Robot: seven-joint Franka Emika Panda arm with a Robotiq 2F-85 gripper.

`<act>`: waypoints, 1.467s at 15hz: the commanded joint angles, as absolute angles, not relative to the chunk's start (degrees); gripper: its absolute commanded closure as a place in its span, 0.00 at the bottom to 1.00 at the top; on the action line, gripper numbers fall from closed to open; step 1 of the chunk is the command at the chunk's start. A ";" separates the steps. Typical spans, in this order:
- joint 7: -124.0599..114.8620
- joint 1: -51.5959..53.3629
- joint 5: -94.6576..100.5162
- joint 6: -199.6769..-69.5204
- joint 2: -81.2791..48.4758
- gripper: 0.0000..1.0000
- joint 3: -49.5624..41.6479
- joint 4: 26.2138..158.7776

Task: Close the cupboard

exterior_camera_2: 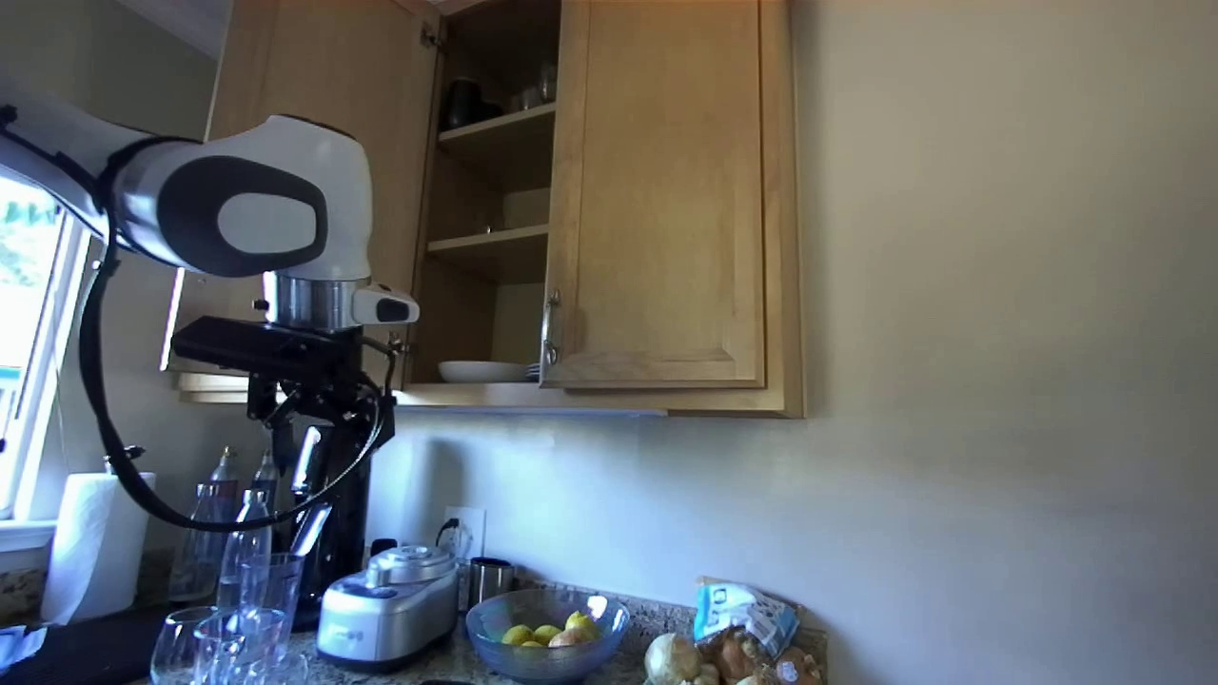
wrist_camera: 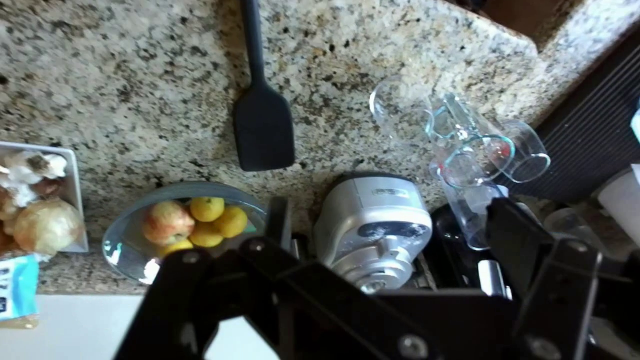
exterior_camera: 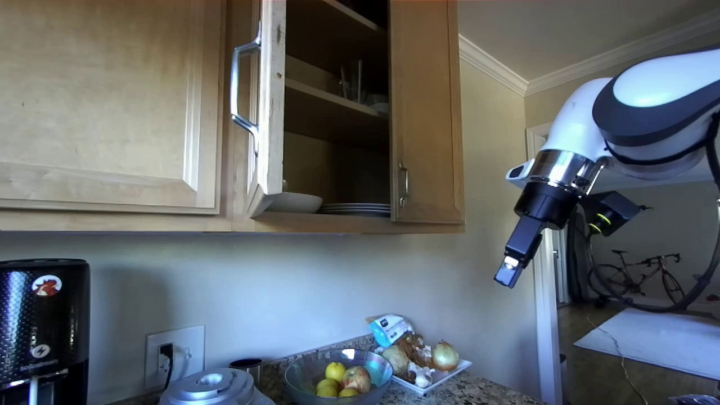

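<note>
Cupboard [exterior_camera: 332, 115] of pale wood hangs high above a stone counter [wrist_camera: 150, 90]. Its left door [exterior_camera_2: 314, 76] stands swung far out, baring the inside; the right door [exterior_camera_2: 666, 190] covers its half. A robot arm [exterior_camera_2: 276, 233] stands at the left in an exterior view. Its gripper [wrist_camera: 392, 220] points down over the counter, well apart from the cupboard, jaws released and spread wide. Below, on the far part of the counter, sits a silver machine [wrist_camera: 372, 220], with a glass bowl [exterior_camera_2: 504, 649] near it on the right and a white tray [wrist_camera: 73, 175] farther right. Low in the cupboard, stacked plates [exterior_camera: 357, 211] stand just right of a white bowl [exterior_camera: 295, 202]. A black spatula [wrist_camera: 265, 130] lies nearer than the machine. Yellow lemons [wrist_camera: 206, 209] lie in the glass bowl.
</note>
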State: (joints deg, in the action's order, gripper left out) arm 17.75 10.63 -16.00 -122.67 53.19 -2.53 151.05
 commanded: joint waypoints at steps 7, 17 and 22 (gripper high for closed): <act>17.93 24.21 -24.00 -127.02 47.60 0.00 3.34 141.86; 16.59 29.69 -30.89 -132.34 41.95 0.00 9.33 132.28; 16.55 31.50 -35.40 -136.65 37.10 0.00 11.59 128.48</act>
